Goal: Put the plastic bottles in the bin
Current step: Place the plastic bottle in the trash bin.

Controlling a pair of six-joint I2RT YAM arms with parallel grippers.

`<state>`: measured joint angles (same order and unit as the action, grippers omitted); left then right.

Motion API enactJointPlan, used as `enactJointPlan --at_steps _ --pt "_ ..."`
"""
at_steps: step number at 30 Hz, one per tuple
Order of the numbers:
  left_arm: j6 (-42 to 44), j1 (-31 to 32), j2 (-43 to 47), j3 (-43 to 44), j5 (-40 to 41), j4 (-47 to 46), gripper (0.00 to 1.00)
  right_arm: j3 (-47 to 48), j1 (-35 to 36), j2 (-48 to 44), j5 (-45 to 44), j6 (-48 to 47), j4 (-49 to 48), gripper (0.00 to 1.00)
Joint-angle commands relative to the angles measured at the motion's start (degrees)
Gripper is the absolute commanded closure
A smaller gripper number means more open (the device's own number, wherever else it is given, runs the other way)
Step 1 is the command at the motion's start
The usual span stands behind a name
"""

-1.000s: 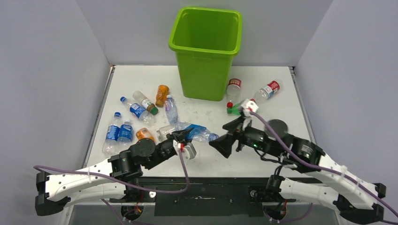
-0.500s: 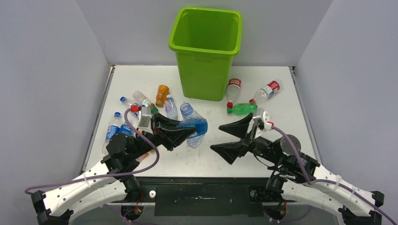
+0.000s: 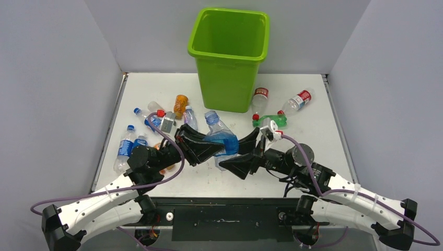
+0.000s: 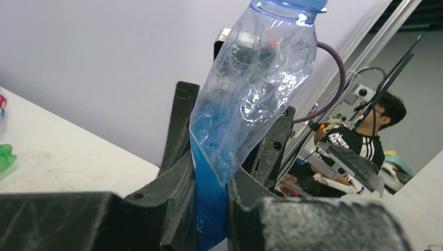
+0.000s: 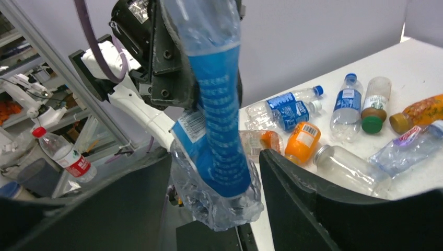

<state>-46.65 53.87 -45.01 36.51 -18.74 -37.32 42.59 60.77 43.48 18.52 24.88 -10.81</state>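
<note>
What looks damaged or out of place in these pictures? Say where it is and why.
The blue-labelled bottle pinched in the left hand is badly crushed: its body is flattened and crumpled and its label wrinkled. It is also held up in the air between the two arms, and the right hand has its fingers spread on either side of its lower end.

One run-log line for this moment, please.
left claw: shut on blue-label bottle, held aloft | right claw: open, straddling its base | bin: upright, far side

The crushed bottle (image 4: 245,104) was thin, clear, shiny plastic, crinkled all over; the left gripper (image 3: 222,146) was dull, scratched black plastic; the bin (image 3: 230,78) was smooth, glossy plastic; the table (image 3: 151,89) looked matt, smudged.
</note>
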Motion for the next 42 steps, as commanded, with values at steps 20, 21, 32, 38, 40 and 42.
enactJointPlan --at_steps 20,21,32,38,40,42 --pt "7.3 -2.9 2.9 15.9 21.4 21.0 0.04 -2.0 0.8 -0.7 -3.9 -9.7 2.0 0.91" --pt "7.3 -3.4 1.0 18.2 20.2 23.5 0.04 -2.1 0.8 -0.8 -4.4 -10.1 2.5 0.91" --pt "2.2 -8.7 -6.8 24.1 13.3 31.2 0.14 -2.5 1.2 -2.2 -5.7 -11.3 4.3 0.95" --pt "2.0 -9.3 -7.7 23.9 10.7 29.2 0.43 -2.9 1.3 -2.3 -6.0 -11.4 4.6 0.95" --pt "2.4 -9.4 -8.0 24.2 9.8 28.6 0.62 -2.9 1.3 -2.2 -6.2 -11.4 4.8 0.95" --pt "2.8 -9.4 -8.4 24.3 8.8 27.7 0.83 -2.8 1.3 -2.0 -6.7 -11.2 5.2 0.94"
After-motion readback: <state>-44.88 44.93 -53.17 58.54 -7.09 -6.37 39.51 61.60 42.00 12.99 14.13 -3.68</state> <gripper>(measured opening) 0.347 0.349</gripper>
